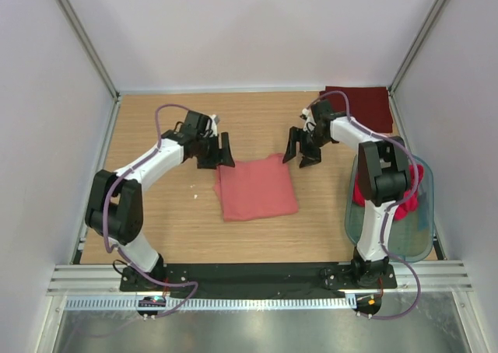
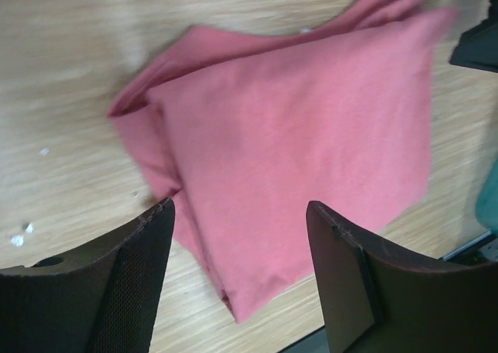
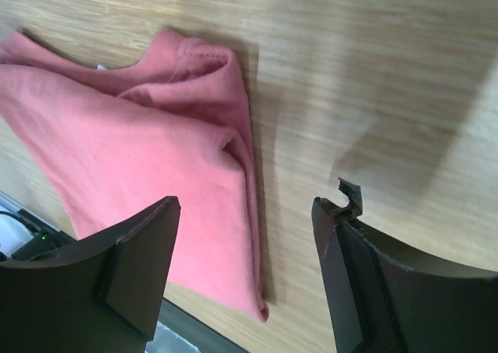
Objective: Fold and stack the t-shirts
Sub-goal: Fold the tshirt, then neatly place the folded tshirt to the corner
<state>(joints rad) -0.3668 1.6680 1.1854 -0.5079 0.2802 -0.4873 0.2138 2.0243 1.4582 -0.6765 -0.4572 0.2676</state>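
On your left, the left gripper hangs just above the far left corner of the pink shirt. Its jaws are apart and grip nothing: the left wrist view shows only cloth and wood in the gap.

The pink shirt lies flat in the middle of the table, folded to a rough square. Its layers show along the left edge, and a hemmed bit bunches at the far right corner. It sits between the arms, so either one can reach it. To my eye the fold is about done but a little loose at that corner.

The right gripper mirrors the left, just off the shirt's far right corner. Its jaws are also apart and empty, over bare wood beside the cloth. With one gripper at each far corner, you can take that edge evenly if you want another fold or a lift.

Further right, the maroon shirt lies flat in the far right corner, well apart from the pink one. That is likely where the stack goes.

At the near right, the tub holds bunched red shirts, partly hidden by the right arm. I judge these are not yet folded.
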